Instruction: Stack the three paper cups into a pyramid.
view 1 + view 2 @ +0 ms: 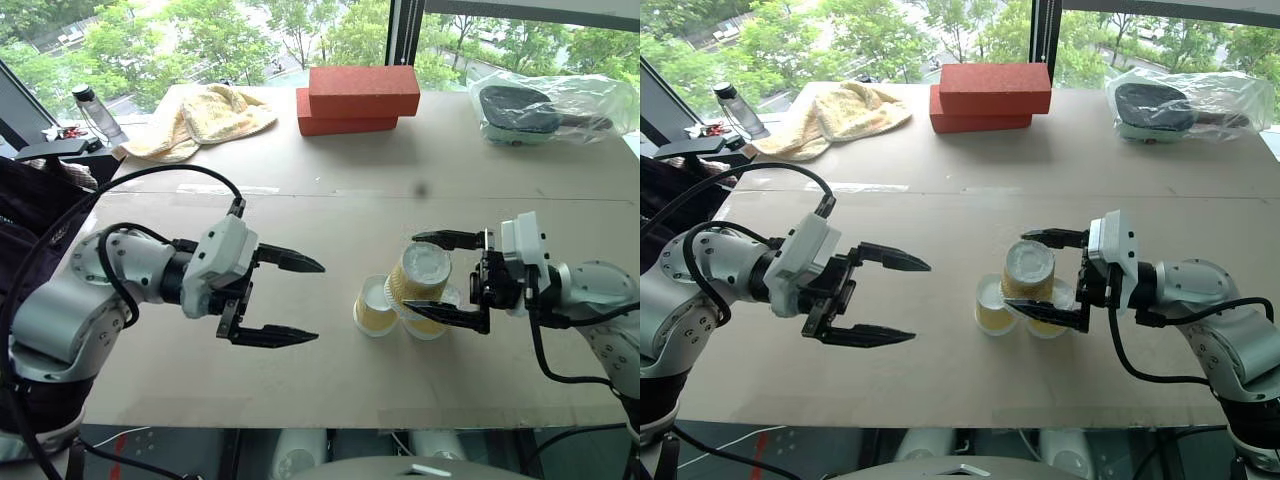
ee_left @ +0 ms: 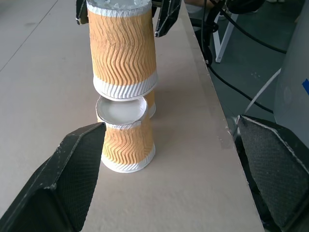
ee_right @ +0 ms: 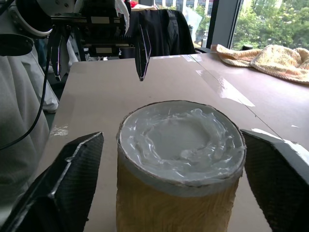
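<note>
The three paper cups, yellow-orange with white rims, form the pyramid near the table's front edge. Two stand bottom-up side by side, the left cup (image 1: 374, 306) and the right cup (image 1: 432, 324) partly hidden. The top cup (image 1: 421, 272) rests across them. My right gripper (image 1: 410, 272) is open, one finger on each side of the top cup (image 3: 181, 159) with a gap to one finger only. My left gripper (image 1: 320, 302) hangs open to the left of the stack, apart from it. In its wrist view the cup (image 2: 124, 140) nearest it stands between its fingers (image 2: 67, 179), farther off.
Two stacked red bricks (image 1: 360, 100) lie at the back centre. A yellow towel (image 1: 200, 120) and a bottle (image 1: 97, 115) are at the back left. A plastic bag (image 1: 550, 108) holding a dark object is at the back right. The table's front edge (image 1: 350, 415) runs in front of the stack.
</note>
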### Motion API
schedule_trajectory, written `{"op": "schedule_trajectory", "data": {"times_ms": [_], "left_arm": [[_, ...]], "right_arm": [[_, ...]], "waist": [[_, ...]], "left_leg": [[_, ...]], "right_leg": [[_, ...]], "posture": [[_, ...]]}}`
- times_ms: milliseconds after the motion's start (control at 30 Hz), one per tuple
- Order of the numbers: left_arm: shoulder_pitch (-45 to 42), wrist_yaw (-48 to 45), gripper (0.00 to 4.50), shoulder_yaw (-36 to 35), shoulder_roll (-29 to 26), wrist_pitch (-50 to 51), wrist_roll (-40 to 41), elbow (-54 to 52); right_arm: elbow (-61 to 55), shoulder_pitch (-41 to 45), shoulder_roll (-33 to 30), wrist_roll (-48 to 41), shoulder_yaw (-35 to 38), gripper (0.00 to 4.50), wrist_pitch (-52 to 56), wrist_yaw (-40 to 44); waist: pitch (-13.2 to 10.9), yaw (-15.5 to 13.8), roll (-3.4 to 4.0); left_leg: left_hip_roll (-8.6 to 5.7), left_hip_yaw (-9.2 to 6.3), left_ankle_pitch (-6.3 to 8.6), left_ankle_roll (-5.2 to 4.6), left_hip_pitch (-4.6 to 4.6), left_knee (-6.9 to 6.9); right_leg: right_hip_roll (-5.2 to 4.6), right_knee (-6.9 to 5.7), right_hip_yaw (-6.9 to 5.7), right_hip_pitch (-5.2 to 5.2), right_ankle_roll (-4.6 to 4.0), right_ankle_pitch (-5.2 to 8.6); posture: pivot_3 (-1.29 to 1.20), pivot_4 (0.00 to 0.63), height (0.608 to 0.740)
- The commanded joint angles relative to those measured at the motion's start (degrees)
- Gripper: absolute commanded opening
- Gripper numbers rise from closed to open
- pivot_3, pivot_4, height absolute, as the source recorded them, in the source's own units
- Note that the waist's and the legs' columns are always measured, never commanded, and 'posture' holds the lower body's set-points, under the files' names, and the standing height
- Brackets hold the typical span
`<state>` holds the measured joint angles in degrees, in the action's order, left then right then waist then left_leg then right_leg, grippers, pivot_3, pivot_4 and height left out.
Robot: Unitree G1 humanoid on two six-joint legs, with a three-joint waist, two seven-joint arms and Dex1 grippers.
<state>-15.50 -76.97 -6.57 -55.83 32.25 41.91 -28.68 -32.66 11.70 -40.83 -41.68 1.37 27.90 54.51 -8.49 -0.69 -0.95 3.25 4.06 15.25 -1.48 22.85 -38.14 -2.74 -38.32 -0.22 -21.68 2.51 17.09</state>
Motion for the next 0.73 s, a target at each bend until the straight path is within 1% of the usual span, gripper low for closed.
{"op": "schedule_trajectory", "data": {"times_ms": [33,100,167,233,267,333,400,467,533,567,600,633,733], "left_arm": [[0.4,1.3,4.50,-2.5,0.5,2.0,4.4,-0.7],[2.2,2.9,4.50,-4.5,1.1,3.5,7.1,-1.0],[5.8,5.4,4.50,-8.5,2.1,5.5,10.2,-0.9],[9.0,7.1,4.50,-11.0,2.5,6.6,11.5,-0.9],[11.6,9.0,4.50,-11.2,2.8,5.8,8.3,0.4],[15.1,13.8,4.50,-10.6,5.0,2.2,1.7,3.2],[16.5,21.4,4.50,-7.8,9.9,-0.8,-4.1,4.8],[17.1,24.9,4.50,-5.6,13.0,-3.3,-8.1,5.4],[18.1,29.8,4.50,-1.0,15.1,-10.2,-18.2,7.2],[18.3,31.1,4.50,0.6,16.8,-11.2,-19.8,8.6],[18.4,31.0,4.50,1.5,18.4,-12.0,-19.7,10.1],[18.7,31.5,4.50,3.1,19.5,-14.0,-21.6,11.9],[19.0,31.2,4.50,4.9,21.9,-18.3,-23.7,15.1]], "right_arm": [[-3.7,-1.3,-2.5,-2.5,5.8,4.44,0.2,-0.1],[-5.2,-5.8,-5.4,-3.3,11.2,4.44,0.6,1.3],[-5.7,-13.2,-8.1,-3.7,19.3,4.44,0.8,4.1],[-5.4,-19.1,-9.4,-3.1,24.2,4.44,-0.1,6.4],[-3.7,-23.8,-8.7,-2.4,26.7,4.44,-0.5,7.5],[1.8,-31.2,-6.5,1.5,28.3,4.44,-4.2,9.5],[11.8,-31.0,-1.9,5.7,26.4,4.44,-11.2,8.5],[17.7,-29.5,0.5,8.7,24.3,4.44,-16.2,9.3],[25.0,-26.3,3.4,11.8,22.6,4.44,-21.4,8.3],[28.7,-24.6,4.9,13.3,21.2,4.44,-24.1,8.3],[32.0,-22.7,6.2,14.8,19.8,4.44,-26.4,8.1],[35.1,-20.8,7.3,15.7,18.0,4.44,-28.6,9.2],[41.0,-17.0,8.6,17.5,15.7,4.44,-33.8,10.9]], "waist": [[0.0,0.0,0.00],[0.0,-0.1,-0.01],[0.0,-0.3,-0.01],[0.0,-0.1,-0.04],[0.0,-0.1,-0.04],[0.0,-0.1,-0.04],[0.1,0.0,-0.09],[0.1,0.1,-0.07],[0.1,0.3,-0.08],[0.1,0.3,-0.08],[0.1,0.4,-0.05],[0.1,0.4,-0.05],[0.1,0.4,-0.04]], "left_leg": [[0.00,0.00,0.00,0.00,0.00,0.00],[0.05,-0.02,0.00,0.00,0.02,0.01],[0.05,-0.04,0.00,0.00,0.05,0.03],[0.06,-0.10,-0.01,0.01,0.06,0.06],[0.06,-0.10,-0.01,0.01,0.07,0.05],[0.06,-0.09,0.00,0.00,-0.01,0.07],[0.04,-0.08,0.08,-0.14,-0.12,0.09],[-0.01,0.01,0.09,-0.15,-0.22,0.00],[-0.03,0.12,0.09,-0.16,-0.21,-0.05],[-0.02,0.14,0.09,-0.16,-0.24,-0.08],[-0.04,0.16,0.09,-0.16,-0.25,-0.09],[-0.05,0.17,0.09,-0.16,-0.27,-0.09],[-0.03,0.17,0.09,-0.16,-0.25,-0.09]], "right_leg": [[0.00,0.00,0.00,0.00,0.00,0.00],[-0.03,0.01,-0.01,0.00,0.00,0.00],[-0.05,0.06,-0.05,0.01,0.00,0.00],[-0.12,0.18,-0.09,0.10,0.02,0.01],[-0.11,0.21,-0.09,0.10,0.02,0.01],[-0.12,0.23,-0.08,0.16,0.02,0.00],[-0.09,0.26,-0.06,0.24,0.01,0.01],[-0.03,0.24,0.02,0.31,-0.01,0.00],[-0.04,0.22,0.13,0.26,-0.02,-0.02],[-0.04,0.20,0.16,0.27,-0.04,-0.04],[-0.03,0.20,0.19,0.28,-0.06,-0.06],[-0.02,0.19,0.21,0.28,-0.07,-0.08],[-0.02,0.07,0.20,0.21,-0.07,-0.08]], "posture": [[0.00,0.150,0.730],[0.00,0.150,0.730],[0.00,0.150,0.730],[0.00,0.150,0.730],[0.00,0.150,0.730],[0.00,0.150,0.730],[0.00,0.150,0.730],[0.00,0.150,0.730],[0.00,0.150,0.730],[0.00,0.150,0.730],[0.00,0.150,0.730],[0.00,0.150,0.730],[0.00,0.150,0.730]]}}
